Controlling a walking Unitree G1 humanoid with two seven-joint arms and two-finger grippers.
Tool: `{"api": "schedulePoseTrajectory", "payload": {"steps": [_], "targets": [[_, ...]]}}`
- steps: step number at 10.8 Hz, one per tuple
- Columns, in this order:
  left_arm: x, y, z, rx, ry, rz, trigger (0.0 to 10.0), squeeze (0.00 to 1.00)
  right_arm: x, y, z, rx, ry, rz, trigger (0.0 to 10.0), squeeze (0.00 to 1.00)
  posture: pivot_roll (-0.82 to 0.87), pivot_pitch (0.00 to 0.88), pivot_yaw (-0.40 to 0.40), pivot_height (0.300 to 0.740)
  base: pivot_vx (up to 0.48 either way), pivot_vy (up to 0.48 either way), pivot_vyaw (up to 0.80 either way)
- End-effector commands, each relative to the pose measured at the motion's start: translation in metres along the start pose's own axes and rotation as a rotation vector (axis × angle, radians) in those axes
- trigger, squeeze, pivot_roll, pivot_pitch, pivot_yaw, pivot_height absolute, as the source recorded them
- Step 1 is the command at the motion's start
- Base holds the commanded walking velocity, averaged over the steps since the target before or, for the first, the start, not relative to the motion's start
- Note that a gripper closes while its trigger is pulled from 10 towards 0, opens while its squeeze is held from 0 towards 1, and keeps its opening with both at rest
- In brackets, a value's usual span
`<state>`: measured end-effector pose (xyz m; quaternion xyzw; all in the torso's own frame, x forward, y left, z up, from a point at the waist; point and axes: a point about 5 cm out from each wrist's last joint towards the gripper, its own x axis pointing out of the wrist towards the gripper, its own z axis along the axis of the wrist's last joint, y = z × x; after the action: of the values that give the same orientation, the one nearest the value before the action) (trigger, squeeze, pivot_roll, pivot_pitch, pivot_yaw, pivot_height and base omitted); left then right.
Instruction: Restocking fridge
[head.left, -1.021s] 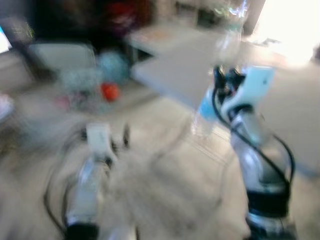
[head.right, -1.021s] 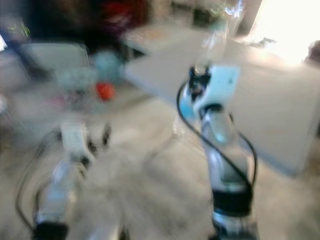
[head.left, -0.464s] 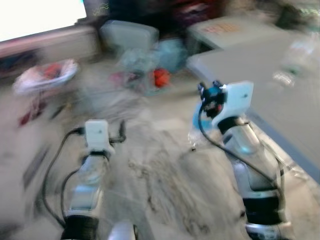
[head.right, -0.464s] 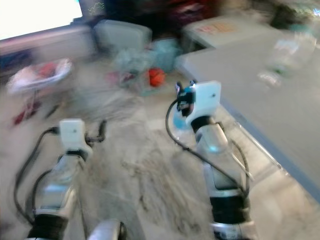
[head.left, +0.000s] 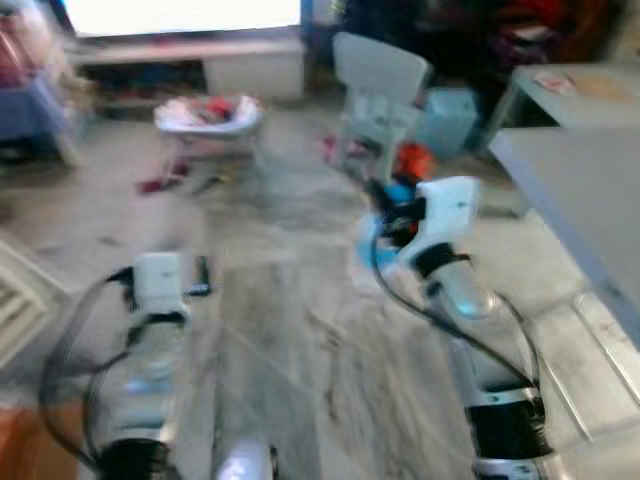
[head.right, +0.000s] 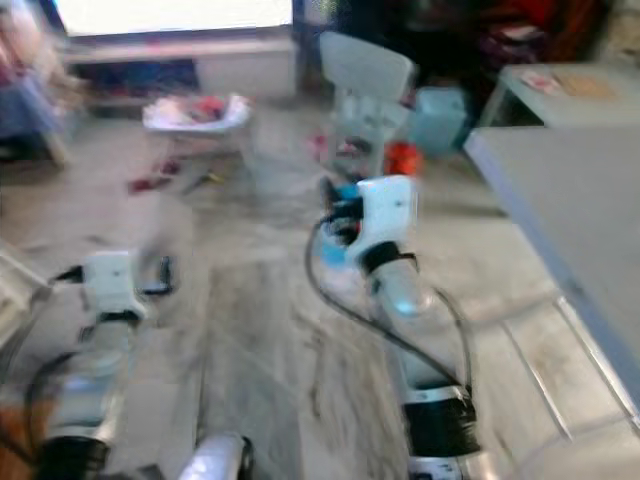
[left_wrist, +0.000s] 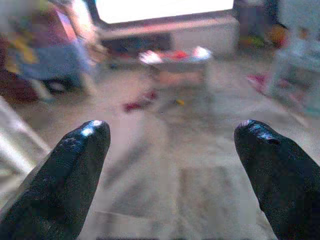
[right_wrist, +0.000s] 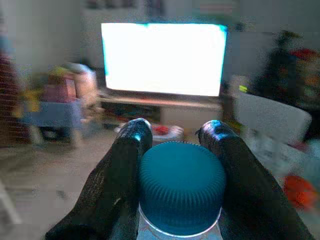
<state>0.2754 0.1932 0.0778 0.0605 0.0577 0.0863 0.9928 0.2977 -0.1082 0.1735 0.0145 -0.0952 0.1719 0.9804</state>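
Observation:
In the right wrist view my right gripper (right_wrist: 172, 132) is shut on a clear bottle with a ribbed blue cap (right_wrist: 181, 187), one black finger on each side of the neck. From the head, that gripper (head.left: 388, 212) is held forward at mid-height over the floor, and the bottle's blue label (head.left: 372, 238) shows below the wrist. My left gripper (left_wrist: 175, 135) is open, its two black fingers (left_wrist: 75, 165) spread wide with nothing between them. The left arm (head.left: 158, 290) is held low on the left.
A white child's chair (head.left: 380, 80) and an orange ball (head.left: 412, 160) stand ahead on the pale floor. A grey table (head.left: 580, 190) runs along the right. A low white bouncer (head.left: 210, 115) sits ahead left, below a bright screen (right_wrist: 162, 57). All views are blurred.
The whole picture has swung, so the camera has turned left: the grey table slid to the right edge, and the chair moved right and the screen came into view. The left arm keeps its posture; the right has come down a little.

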Motion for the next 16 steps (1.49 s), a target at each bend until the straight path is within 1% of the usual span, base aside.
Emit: {"api": "schedulePoseTrajectory", "payload": {"steps": [1, 2, 3, 5, 6, 7, 8, 9, 12, 16], "targets": [[-0.003, -0.004, 0.002, 0.009, -0.015, -0.005, 10.0, 0.0, -0.002, -0.008, 0.002, -0.02, -0.014, -0.023, 10.0, 0.0, 0.11, 0.037, -0.028, 0.74, 0.0, 0.0, 0.8], [-0.01, 0.005, 0.004, 0.047, -0.055, 0.006, 10.0, 0.0, -0.008, -0.02, -0.005, -0.051, 0.002, -0.081, 10.0, 0.0, 0.11, 0.033, -0.033, 0.74, 0.0, 0.0, 0.79], [-0.016, 0.011, 0.002, 0.104, -0.072, 0.004, 10.0, 0.0, -0.014, -0.027, -0.012, -0.082, 0.028, -0.108, 10.0, 0.0, 0.12, 0.032, -0.032, 0.74, 0.0, 0.0, 0.79], [-0.02, 0.016, 0.004, 0.088, -0.077, 0.032, 10.0, 0.0, -0.016, -0.028, -0.015, -0.082, 0.032, -0.108, 10.0, 0.0, 0.12, 0.037, -0.035, 0.74, 0.0, 0.0, 0.79], [-0.022, 0.014, 0.006, 0.094, -0.087, 0.01, 10.0, 0.0, -0.015, -0.023, -0.017, -0.07, 0.032, -0.077, 10.0, 0.0, 0.13, 0.035, -0.035, 0.74, 0.0, 0.0, 0.79], [-0.02, 0.011, 0.008, 0.088, -0.095, -0.009, 10.0, 0.0, -0.011, -0.017, -0.016, -0.066, 0.022, -0.044, 10.0, 0.0, 0.12, 0.034, -0.034, 0.74, 0.0, 0.0, 0.79], [-0.017, 0.008, 0.01, 0.076, -0.102, -0.018, 10.0, 0.0, -0.008, -0.014, -0.015, -0.053, 0.012, -0.017, 10.0, 0.0, 0.12, 0.033, -0.033, 0.74, 0.322, 0.0, 0.79], [-0.016, 0.009, 0.01, 0.083, -0.094, -0.008, 10.0, 0.0, -0.006, -0.009, -0.014, -0.049, 0.006, 0.017, 10.0, 0.0, 0.12, 0.032, -0.031, 0.74, 0.48, 0.0, 0.79], [-0.015, 0.011, 0.008, 0.06, -0.066, 0.007, 10.0, 0.0, -0.007, -0.004, -0.014, -0.047, -0.002, 0.052, 10.0, 0.0, 0.12, 0.035, -0.028, 0.74, 0.48, 0.0, 0.79], [-0.013, 0.013, 0.003, 0.057, -0.039, 0.035, 10.0, 0.0, -0.005, -0.001, -0.012, -0.046, -0.013, 0.086, 10.0, 0.0, 0.12, 0.037, -0.03, 0.74, 0.464, 0.0, 0.78]]}}
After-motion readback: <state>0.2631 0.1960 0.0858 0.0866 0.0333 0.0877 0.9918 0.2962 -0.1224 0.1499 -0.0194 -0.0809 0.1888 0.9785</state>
